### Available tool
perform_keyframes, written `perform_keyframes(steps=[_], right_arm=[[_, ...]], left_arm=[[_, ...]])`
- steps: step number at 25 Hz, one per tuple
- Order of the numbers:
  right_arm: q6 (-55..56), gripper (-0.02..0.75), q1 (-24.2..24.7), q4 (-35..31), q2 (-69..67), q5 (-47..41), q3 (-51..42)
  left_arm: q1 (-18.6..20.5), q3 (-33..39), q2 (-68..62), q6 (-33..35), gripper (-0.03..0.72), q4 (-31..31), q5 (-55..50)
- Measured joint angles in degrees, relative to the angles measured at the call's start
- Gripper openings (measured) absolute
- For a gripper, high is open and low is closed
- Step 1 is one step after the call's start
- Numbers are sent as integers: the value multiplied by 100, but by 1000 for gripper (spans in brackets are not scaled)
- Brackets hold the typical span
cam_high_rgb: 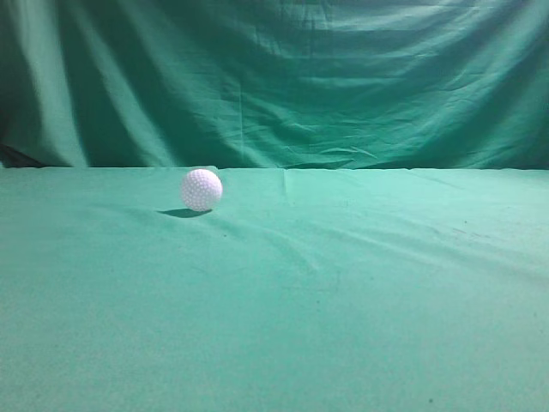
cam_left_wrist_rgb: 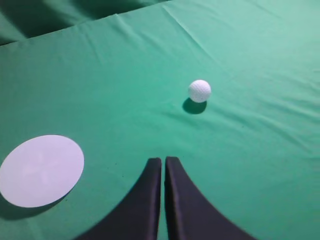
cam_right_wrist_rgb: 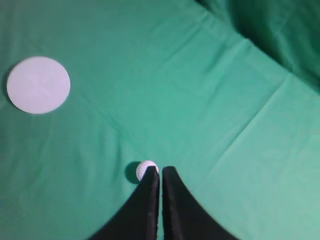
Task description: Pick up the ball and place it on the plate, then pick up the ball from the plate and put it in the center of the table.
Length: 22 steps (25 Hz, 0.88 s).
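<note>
The white dimpled ball (cam_high_rgb: 201, 190) rests on the green table (cam_high_rgb: 343, 283), left of centre in the exterior view. It also shows in the left wrist view (cam_left_wrist_rgb: 199, 91), well ahead and to the right of my left gripper (cam_left_wrist_rgb: 163, 161), which is shut and empty. A flat white round plate (cam_left_wrist_rgb: 41, 170) lies to the left of that gripper. In the right wrist view the ball (cam_right_wrist_rgb: 144, 169) is partly hidden behind the left fingertip of my right gripper (cam_right_wrist_rgb: 161, 171), which is shut and above it. The plate (cam_right_wrist_rgb: 38, 85) lies far to the upper left. Neither gripper shows in the exterior view.
A draped darker green backdrop (cam_high_rgb: 274, 77) hangs behind the table's far edge. The backdrop's folds show at the top of the left wrist view (cam_left_wrist_rgb: 45, 17) and at the top right of the right wrist view (cam_right_wrist_rgb: 280, 35).
</note>
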State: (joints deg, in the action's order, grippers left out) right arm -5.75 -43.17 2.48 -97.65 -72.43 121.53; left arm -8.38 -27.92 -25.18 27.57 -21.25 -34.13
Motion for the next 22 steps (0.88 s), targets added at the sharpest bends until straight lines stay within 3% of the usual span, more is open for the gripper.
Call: perform_keyframes(steps=[6, 10, 18, 22], right_arm=[[97, 0, 0, -34, 1511, -28, -1115], [109, 0, 0, -164, 2542, -18, -2426], [291, 0, 0, -256, 4769, 1287, -5465], [312, 0, 0, -496, 5852, 1915, -6760]], left_arm=[[0, 0, 933, -12, 0, -348, -100], [0, 0, 1475, -21, 0, -372, -323], [0, 42, 1704, -21, 0, -182, -577], [0, 391, 1704, -21, 0, -180, -455]])
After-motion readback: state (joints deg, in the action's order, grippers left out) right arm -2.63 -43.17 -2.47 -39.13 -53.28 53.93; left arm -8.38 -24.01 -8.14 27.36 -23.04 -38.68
